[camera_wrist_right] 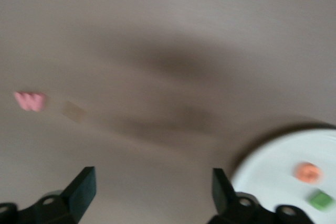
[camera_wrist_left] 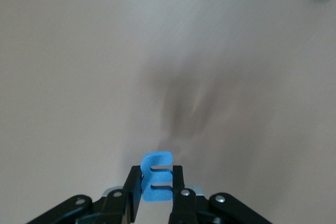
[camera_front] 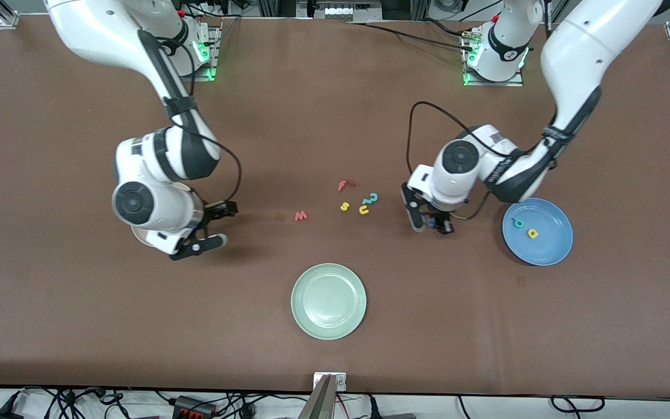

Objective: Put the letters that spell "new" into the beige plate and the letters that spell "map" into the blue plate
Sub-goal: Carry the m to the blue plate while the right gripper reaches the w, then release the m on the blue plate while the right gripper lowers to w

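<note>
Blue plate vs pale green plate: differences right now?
The blue plate holds two letters, a teal p and a yellow a; the pale green plate holds none. The blue plate lies toward the left arm's end of the table; the green one sits nearer the front camera, mid-table. Both are round, shallow and flat on the table.

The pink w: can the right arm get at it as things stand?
Probably yes. The right gripper is open and empty, over the table beside the beige plate; the w lies alone on bare table toward the middle, nothing between them. The left gripper, shut on the blue m, is well clear.
</note>
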Tool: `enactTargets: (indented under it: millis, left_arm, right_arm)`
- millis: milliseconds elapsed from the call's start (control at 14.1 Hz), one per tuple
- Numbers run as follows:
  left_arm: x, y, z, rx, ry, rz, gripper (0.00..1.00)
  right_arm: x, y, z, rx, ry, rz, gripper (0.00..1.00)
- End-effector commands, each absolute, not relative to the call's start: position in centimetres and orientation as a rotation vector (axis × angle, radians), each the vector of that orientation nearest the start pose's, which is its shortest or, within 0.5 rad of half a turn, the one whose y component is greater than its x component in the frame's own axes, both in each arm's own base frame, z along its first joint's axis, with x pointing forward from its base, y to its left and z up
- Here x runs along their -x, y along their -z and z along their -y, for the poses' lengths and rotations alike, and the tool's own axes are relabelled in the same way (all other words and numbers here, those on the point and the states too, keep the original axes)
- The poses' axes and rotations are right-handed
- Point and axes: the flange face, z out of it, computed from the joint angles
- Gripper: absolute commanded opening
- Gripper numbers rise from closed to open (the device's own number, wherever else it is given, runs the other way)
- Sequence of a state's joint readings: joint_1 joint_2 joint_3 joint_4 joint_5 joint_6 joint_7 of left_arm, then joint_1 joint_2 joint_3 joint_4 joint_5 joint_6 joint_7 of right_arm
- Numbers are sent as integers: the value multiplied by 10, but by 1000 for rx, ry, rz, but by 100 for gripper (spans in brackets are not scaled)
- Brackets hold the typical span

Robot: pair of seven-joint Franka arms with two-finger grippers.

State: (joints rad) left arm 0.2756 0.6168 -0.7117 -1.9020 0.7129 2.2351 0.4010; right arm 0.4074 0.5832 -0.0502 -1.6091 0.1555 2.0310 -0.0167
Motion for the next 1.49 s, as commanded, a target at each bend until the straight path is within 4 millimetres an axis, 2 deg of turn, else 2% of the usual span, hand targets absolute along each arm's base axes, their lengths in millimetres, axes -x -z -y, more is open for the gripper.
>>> enactTargets:
  millis: [0, 71, 142, 284, 355, 426, 497, 568, 639, 710, 852, 994, 1135, 1206, 1277, 1419]
  left_arm:
    - [-597, -262, 157, 2478, -188, -1573, 1]
    - [-600, -267, 133, 2496, -229, -1513, 1]
    - [-604, -267, 105, 2532, -266, -1443, 1]
    - [-608, -265, 66, 2605, -286, -1313, 2]
    - [-609, -262, 50, 2635, -296, -1259, 5]
    - [-609, -260, 39, 2663, -300, -1199, 20]
    - [-607, -259, 37, 2683, -318, -1135, 54]
    - [-607, -261, 38, 2685, -326, -1121, 100]
    - [-607, -268, 45, 2684, -324, -1125, 100]
    - [-604, -279, 65, 2718, -327, -1136, 100]
    - [-615, -311, 69, 2799, -389, -1040, 100]
    - [-627, -358, 75, 2899, -425, -919, 100]
    - [-630, -399, 81, 2993, -465, -729, 100]
    - [-629, -420, 83, 3002, -482, -632, 100]
    - [-629, -441, 84, 3006, -492, -566, 100]
    - [-626, -477, 78, 3006, -506, -503, 100]
  right_arm:
    - [-615, -249, -304, 3045, -211, 363, 86]
    - [-608, -242, -321, 3060, -199, 310, 86]
    - [-601, -237, -334, 3078, -189, 345, 86]
    - [-596, -237, -343, 3133, -155, 489, 93]
    - [-589, -237, -354, 3131, -146, 611, 100]
    - [-580, -233, -369, 3101, -139, 792, 100]
    - [-576, -229, -378, 3068, -130, 915, 100]
    - [-571, -227, -386, 3031, -120, 1020, 100]
    - [-568, -225, -390, 2986, -128, 1139, 100]
    - [-566, -224, -392, 2929, -132, 1265, 100]
    - [-565, -215, -393, 2804, -143, 1504, 100]
    - [-562, -205, -407, 2634, -74, 1749, 100]
    - [-559, -197, -414, 2480, -35, 1959, 100]
    - [-561, -192, -414, 2400, -12, 2056, 95]
    - [-562, -189, -415, 2320, 7, 2147, 85]
    - [-559, -184, -416, 2237, -6, 2230, 72]
